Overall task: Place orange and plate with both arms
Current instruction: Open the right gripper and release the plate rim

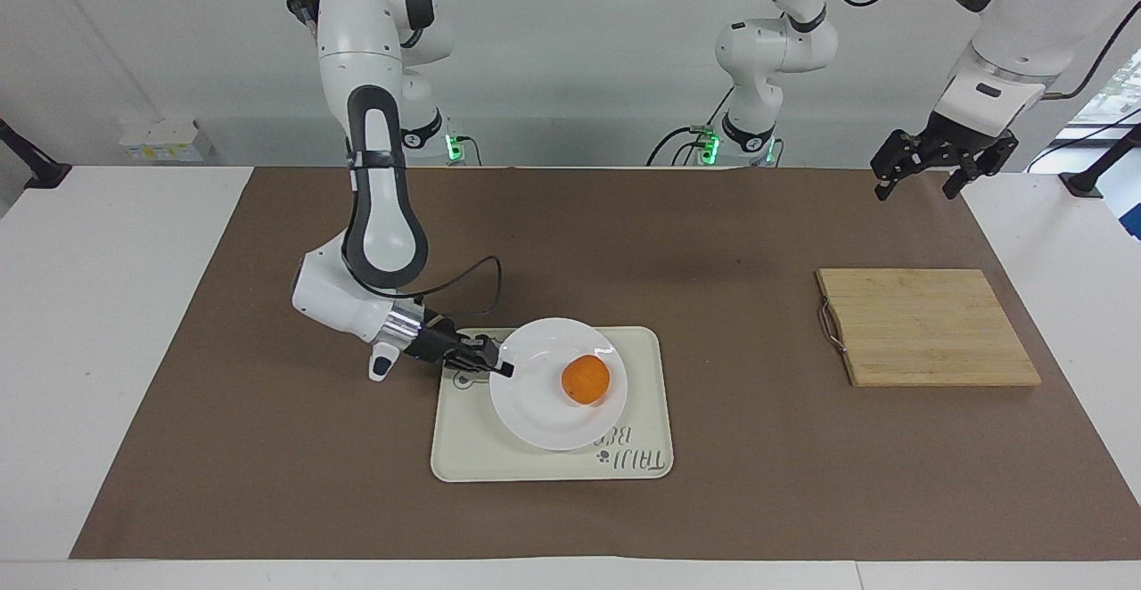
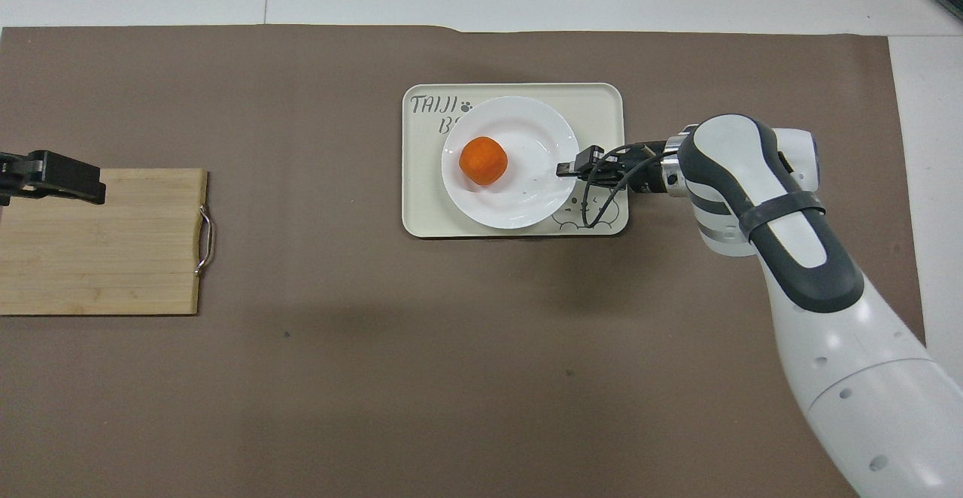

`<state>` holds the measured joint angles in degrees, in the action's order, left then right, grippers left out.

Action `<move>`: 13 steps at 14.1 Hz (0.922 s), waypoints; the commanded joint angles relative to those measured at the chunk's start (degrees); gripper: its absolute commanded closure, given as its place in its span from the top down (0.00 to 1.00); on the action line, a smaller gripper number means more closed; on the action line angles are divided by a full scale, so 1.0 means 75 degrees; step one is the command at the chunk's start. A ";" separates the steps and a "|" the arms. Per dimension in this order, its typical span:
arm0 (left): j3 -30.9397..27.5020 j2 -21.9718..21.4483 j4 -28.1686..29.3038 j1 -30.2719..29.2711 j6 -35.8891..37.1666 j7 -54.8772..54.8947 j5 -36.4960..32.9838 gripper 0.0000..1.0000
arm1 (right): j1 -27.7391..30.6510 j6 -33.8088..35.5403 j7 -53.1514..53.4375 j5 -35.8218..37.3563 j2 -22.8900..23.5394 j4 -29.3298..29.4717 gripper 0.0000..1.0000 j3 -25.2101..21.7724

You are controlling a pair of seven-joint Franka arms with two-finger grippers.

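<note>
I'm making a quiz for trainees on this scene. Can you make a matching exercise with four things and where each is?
Things:
1. orange
2. plate
3. right tool
4. left tool

Places:
A. on the tray
B. shut on the plate's rim
C. on the plate
D. open, raised near the board, waiting

Pairs: 1-C, 2-A, 3-B, 4-D
</note>
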<state>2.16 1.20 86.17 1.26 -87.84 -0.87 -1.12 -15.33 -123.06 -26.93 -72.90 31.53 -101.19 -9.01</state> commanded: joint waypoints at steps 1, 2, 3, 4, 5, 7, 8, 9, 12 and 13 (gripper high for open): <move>-0.0054 -0.0054 0.0019 0.0055 0.0110 -0.0083 -0.0050 1.00 | 0.0016 -0.0162 -0.0136 0.0051 -0.0091 -0.0137 0.39 0.0041; -0.0054 -0.0054 0.0019 0.0055 0.0110 -0.0094 -0.0050 1.00 | 0.0016 -0.0162 -0.0135 0.0110 -0.0079 -0.0137 0.64 0.0041; -0.0054 -0.0054 0.0019 0.0055 0.0110 -0.0083 -0.0050 1.00 | 0.0040 -0.0150 -0.0135 0.0145 -0.0090 -0.0125 0.83 0.0029; -0.0054 -0.0054 0.0019 0.0055 0.0110 -0.0094 -0.0050 1.00 | 0.0086 -0.0139 -0.0124 0.0285 -0.0091 -0.0055 0.91 0.0041; -0.0054 -0.0054 0.0019 0.0055 0.0110 -0.0095 -0.0050 1.00 | 0.0087 -0.0150 -0.0112 0.0449 -0.0091 0.0015 0.99 0.0029; -0.0054 -0.0054 0.0019 0.0055 0.0110 -0.0083 -0.0050 1.00 | 0.0051 -0.0174 0.0016 0.0811 -0.0149 0.0167 1.00 -0.0006; -0.0054 -0.0066 0.0019 0.0055 0.0110 -0.0094 -0.0050 1.00 | 0.0051 -0.0174 0.0145 0.1104 -0.0184 0.0226 1.00 -0.0018; -0.0054 -0.0054 0.0019 0.0055 0.0110 -0.0095 -0.0050 1.00 | 0.0063 -0.0197 0.0308 0.1536 -0.0196 0.0308 1.00 -0.0018; -0.0054 -0.0066 0.0019 0.0055 0.0110 -0.0094 -0.0050 1.00 | 0.0051 -0.0525 0.1103 0.3140 -0.0383 0.0566 1.00 -0.0029; -0.0054 -0.0066 0.0019 0.0055 0.0110 -0.0095 -0.0050 1.00 | 0.0040 -0.0537 0.1420 0.3714 -0.0488 0.0567 1.00 -0.0076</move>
<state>2.16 1.20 86.17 1.26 -87.82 -0.92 -1.12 -15.25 -126.48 -20.62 -51.78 29.54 -97.34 -9.56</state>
